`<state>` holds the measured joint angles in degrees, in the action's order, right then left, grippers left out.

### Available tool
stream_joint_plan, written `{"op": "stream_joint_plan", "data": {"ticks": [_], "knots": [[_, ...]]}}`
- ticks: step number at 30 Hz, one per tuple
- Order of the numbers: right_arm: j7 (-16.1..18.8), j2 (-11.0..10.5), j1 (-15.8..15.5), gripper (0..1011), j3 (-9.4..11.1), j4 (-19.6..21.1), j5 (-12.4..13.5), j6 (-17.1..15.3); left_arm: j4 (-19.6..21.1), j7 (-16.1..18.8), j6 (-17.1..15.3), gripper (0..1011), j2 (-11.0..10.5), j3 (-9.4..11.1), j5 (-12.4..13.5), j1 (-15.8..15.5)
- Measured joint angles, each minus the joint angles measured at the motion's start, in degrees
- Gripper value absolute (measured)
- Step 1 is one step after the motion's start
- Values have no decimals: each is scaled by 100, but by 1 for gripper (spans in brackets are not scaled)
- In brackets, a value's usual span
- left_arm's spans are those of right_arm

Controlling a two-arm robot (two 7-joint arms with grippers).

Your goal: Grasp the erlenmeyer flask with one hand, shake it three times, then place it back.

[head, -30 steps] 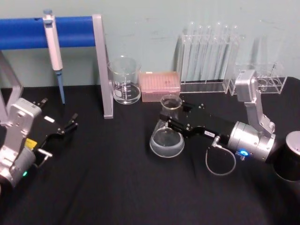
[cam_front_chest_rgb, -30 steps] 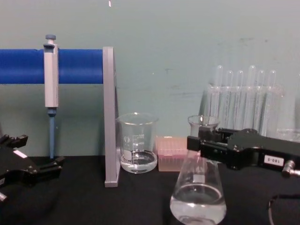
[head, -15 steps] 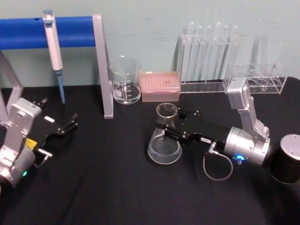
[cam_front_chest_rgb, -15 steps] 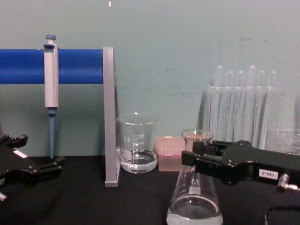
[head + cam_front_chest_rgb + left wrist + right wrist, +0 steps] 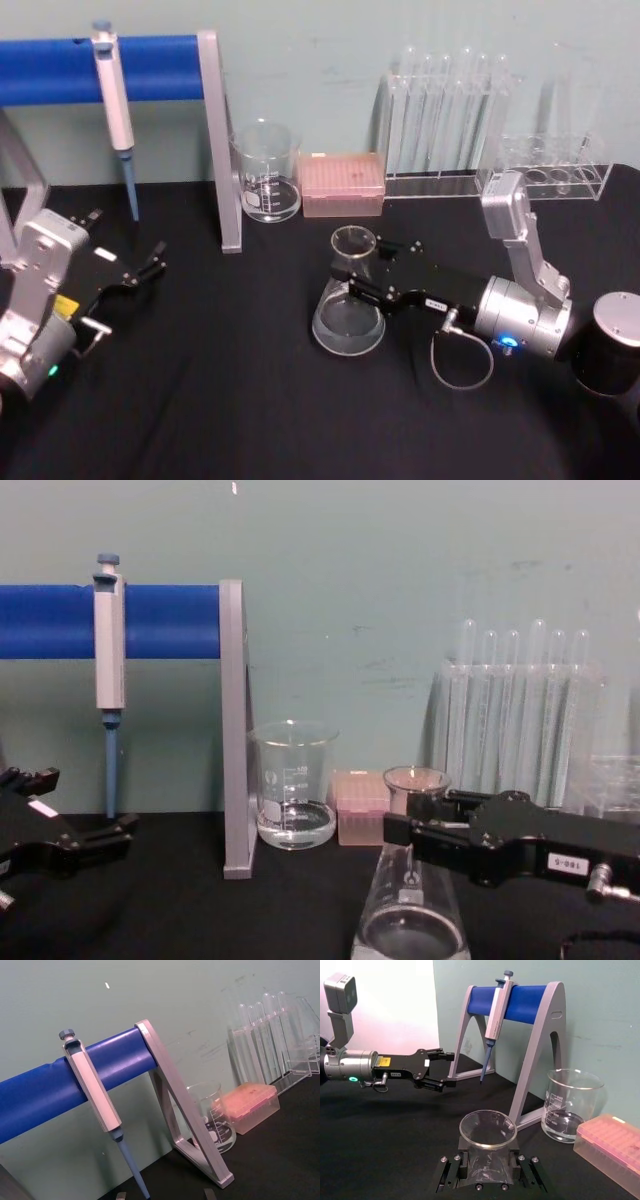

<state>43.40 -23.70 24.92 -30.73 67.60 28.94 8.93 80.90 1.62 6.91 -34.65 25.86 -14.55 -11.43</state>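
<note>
Two black grippers are over the dark table [image 5: 240,400]. The right gripper [image 5: 350,270] comes in from the right and lies almost level. Its jaws are pinched on the neck of the flask [image 5: 347,327], just under the flared rim. The flask stands about upright, a little right of the table's middle. It is nearer than the beaker [image 5: 267,185] and the pink box [image 5: 341,184], and clear of both. A shallow layer of clear liquid sits in its wide base. From here I cannot tell whether the base rests on the cloth or hangs just above it.

Far behind, against the wall, a row of tall tubes [image 5: 445,105] stands in a clear rack. To the left, a pipette [image 5: 112,85] hangs from the blue bar of a grey stand [image 5: 218,140]. The beaker is just right of the stand's upright and holds a little liquid.

The left gripper [image 5: 152,260] is at the near left, well apart from the flask. Its fingers are spread with nothing between them, and it points right towards the stand's foot.
</note>
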Motion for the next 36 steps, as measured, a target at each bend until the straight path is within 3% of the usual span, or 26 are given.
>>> {"op": "stream_joint_plan", "data": {"ticks": [36], "knots": [[54,31,28,449,-18,-149,19,-77,0,0,0,1001,0,0,0,0]]}}
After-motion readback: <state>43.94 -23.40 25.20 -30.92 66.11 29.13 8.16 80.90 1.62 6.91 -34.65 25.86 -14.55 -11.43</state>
